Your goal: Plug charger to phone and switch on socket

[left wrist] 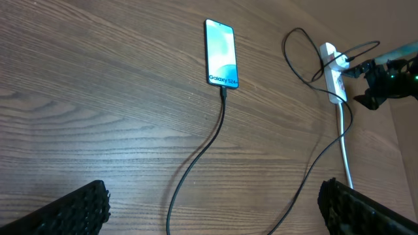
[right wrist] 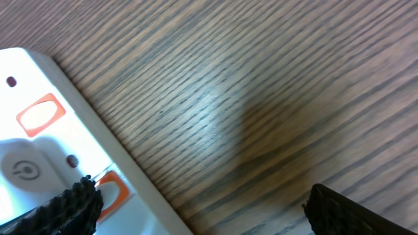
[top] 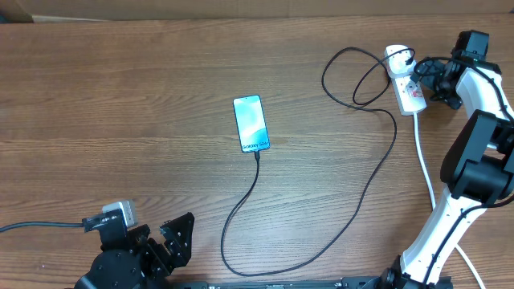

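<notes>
Pressure on the rocker is what this step calls for, as we judge it, since the charger (top: 258, 163) already looks seated in the bottom edge of the phone (top: 250, 124), which lies flat and lit, well apart from both sets of fingers. Our right gripper (right wrist: 199, 212) hovers with its fingers spread wide, holding nothing. The socket (right wrist: 39, 153) sits just beside the finger (right wrist: 68, 209) at the left of the wrist view, whose ribbed black pad overlaps an orange-framed switch (right wrist: 112, 188), though we cannot tell whether it touches. We would bring that one fingertip squarely over the switch and push straight down, because a glancing push could skid the light strip across the table (right wrist: 248, 98), where nothing pins it. The strip is smooth white plastic, oblong with rounded edges; the wood is matte and fine-grained. The charger is thin, black and limp, lying in loose loops. Our left gripper (left wrist: 212, 219) is raised well above the table, fingers likewise apart and empty, with the charger running across the table ahead of them.
</notes>
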Tool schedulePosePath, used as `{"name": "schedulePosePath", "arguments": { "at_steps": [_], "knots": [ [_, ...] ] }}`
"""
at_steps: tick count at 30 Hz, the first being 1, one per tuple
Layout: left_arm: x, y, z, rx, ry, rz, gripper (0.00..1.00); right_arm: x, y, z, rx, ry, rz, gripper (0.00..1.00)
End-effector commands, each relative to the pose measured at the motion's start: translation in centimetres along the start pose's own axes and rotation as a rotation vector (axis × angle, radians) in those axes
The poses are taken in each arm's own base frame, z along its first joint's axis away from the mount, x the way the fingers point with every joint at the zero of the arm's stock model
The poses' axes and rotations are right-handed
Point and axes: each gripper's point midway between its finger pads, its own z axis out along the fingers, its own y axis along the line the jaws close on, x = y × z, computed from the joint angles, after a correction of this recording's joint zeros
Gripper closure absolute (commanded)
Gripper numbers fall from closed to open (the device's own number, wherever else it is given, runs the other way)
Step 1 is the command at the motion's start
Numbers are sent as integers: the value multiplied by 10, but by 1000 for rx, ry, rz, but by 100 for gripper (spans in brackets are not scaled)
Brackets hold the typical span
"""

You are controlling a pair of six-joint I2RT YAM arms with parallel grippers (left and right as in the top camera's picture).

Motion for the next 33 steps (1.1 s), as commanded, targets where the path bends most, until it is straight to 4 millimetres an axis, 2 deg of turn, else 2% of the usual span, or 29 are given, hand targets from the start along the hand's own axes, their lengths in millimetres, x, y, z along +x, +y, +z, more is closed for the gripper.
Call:
{"name": "schedulePosePath", "arguments": {
  "at_steps": [1, 12, 16, 20, 22, 25, 28, 31, 33],
  "knots": [
    [-1, 2, 1, -7, -10, -13, 1, 13, 19, 1, -75, 49, -29, 0],
    [-1, 2, 1, -7, -10, -13, 0, 13, 19, 1, -75, 49, -29, 0],
    [-1, 2, 1, -7, -10, -13, 1, 5, 18, -16, -76, 32, -18, 0],
    [-1, 2, 1, -7, -10, -13, 0, -16, 18, -61, -92, -36, 12, 0],
    [-1, 2, 1, -7, -10, -13, 1, -25, 20, -90, -104, -72, 35, 0],
    [-1, 2, 1, -7, -10, -13, 1, -31, 22, -144, -122, -120, 43, 0],
    [-1, 2, 1, -7, -10, -13, 1, -25, 22, -195, -131, -143, 49, 0],
    [-1, 2, 1, -7, -10, -13, 1, -6, 18, -251, -147, -136, 133, 0],
    [-1, 2, 1, -7, -10, -13, 0, 8, 20, -280, -177, -129, 143, 0]
  ]
}}
